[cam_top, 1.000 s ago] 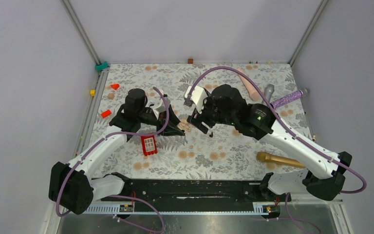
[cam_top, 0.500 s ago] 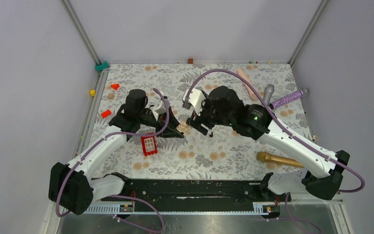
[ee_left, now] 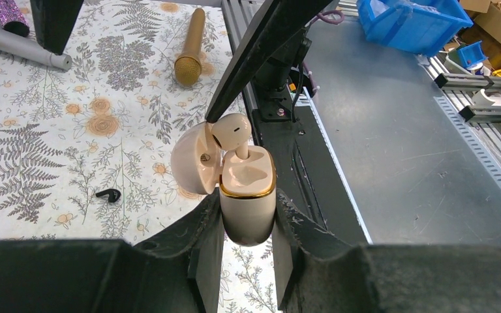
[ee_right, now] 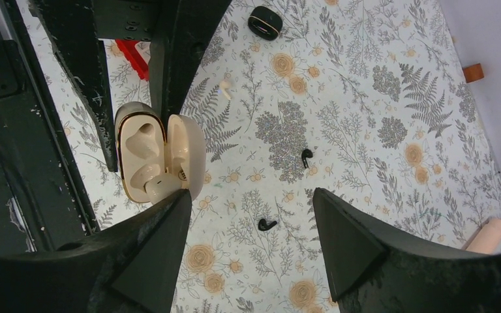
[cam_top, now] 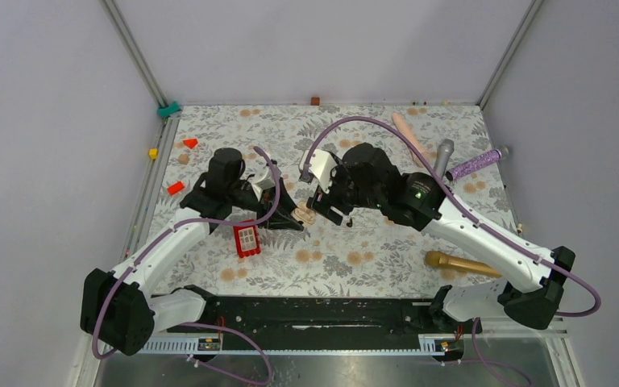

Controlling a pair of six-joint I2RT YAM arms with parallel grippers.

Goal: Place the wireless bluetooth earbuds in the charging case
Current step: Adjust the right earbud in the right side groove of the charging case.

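My left gripper (ee_left: 246,212) is shut on a beige charging case (ee_left: 248,205) and holds it upright with the lid open; it also shows in the top view (cam_top: 305,214). A beige earbud (ee_left: 231,129) stands half in one slot. My right gripper (ee_right: 251,195) is open, and its left finger tip (ee_right: 169,208) touches that earbud (ee_right: 160,187). Two tiny black earbuds (ee_right: 267,224) (ee_right: 307,155) lie on the floral cloth, the first between the right fingers. One black earbud (ee_left: 108,194) shows in the left wrist view.
A black case (ee_right: 265,21) and a loose beige earbud (ee_right: 225,87) lie farther off. A red block (cam_top: 247,239) sits near the left arm. A gold microphone (cam_top: 459,264), a grey microphone (cam_top: 445,151) and a purple stick (cam_top: 475,165) lie at the right.
My right arm has barely moved, its gripper still beside the held case. The left gripper has kept hold of the case and barely moved.
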